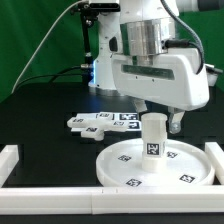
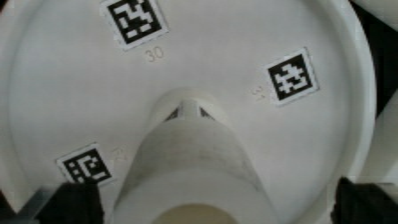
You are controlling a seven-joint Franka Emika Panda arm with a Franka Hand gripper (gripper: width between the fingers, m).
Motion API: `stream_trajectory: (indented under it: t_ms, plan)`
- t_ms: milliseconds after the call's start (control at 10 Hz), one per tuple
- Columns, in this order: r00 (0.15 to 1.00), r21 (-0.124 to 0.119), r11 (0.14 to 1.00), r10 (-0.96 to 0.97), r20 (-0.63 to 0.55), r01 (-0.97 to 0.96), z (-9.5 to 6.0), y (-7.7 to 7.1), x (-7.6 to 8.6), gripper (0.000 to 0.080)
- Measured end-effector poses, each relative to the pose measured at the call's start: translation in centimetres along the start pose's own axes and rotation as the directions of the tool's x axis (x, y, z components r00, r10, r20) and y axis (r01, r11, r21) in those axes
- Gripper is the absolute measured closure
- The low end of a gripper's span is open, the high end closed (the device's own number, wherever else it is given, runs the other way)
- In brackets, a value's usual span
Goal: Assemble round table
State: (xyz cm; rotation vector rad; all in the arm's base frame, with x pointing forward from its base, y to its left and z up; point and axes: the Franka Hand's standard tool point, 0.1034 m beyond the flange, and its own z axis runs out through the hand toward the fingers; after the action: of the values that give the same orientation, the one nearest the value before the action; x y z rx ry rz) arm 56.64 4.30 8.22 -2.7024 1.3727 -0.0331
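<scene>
Gripper (image 1: 154,113): hanging right of centre in the exterior view, directly above the leg; fingers standing wide apart and gripping nothing; in the wrist view only dark finger (image 2: 43,203) parts are showing at the lower corners, either side of the leg.
Leg (image 1: 153,136): standing upright at the middle of the disc, in the lower right of the exterior frame; a black-and-white tag is facing the camera on its side; in the wrist view the leg (image 2: 187,170) is rising from the disc's centre toward the lens and filling the lower middle.
Disc (image 1: 120,166): lying flat on the dark table in the lower right of the exterior view, rim up, several square tags showing on its face; in the wrist view the disc (image 2: 196,60) is filling most of the frame with three tags in sight.
Marker board (image 1: 100,121): lying flat left of centre in the exterior view, behind the disc and apart from it.
White border rail (image 1: 20,160): running along the left and bottom edges of the exterior view.
Table (image 1: 45,110): showing black around the parts.
</scene>
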Motion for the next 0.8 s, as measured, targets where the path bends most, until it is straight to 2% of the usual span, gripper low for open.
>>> stream_trajectory:
  t_ms: [100,300,500,600,700,800]
  plan:
    - [0.978,-0.015,0.978,-0.207,-0.010,0.207,-0.10,-0.16,0.05,0.0151]
    - [0.857,-0.018,0.856,-0.516,-0.004,0.516,0.07,0.30,0.68,0.0151]
    - [0.831,-0.024,0.831,-0.556,-0.006,0.555,0.35,0.70,0.90,0.0151]
    - [0.850,-0.024,0.850,-0.527,-0.006,0.527,0.36,0.71,0.90,0.0245]
    - [0.854,-0.024,0.853,-0.521,-0.007,0.521,0.36,0.72,0.92,0.0245]
    - [0.884,-0.022,0.884,-0.468,-0.008,0.468,0.37,0.71,0.90,0.0401]
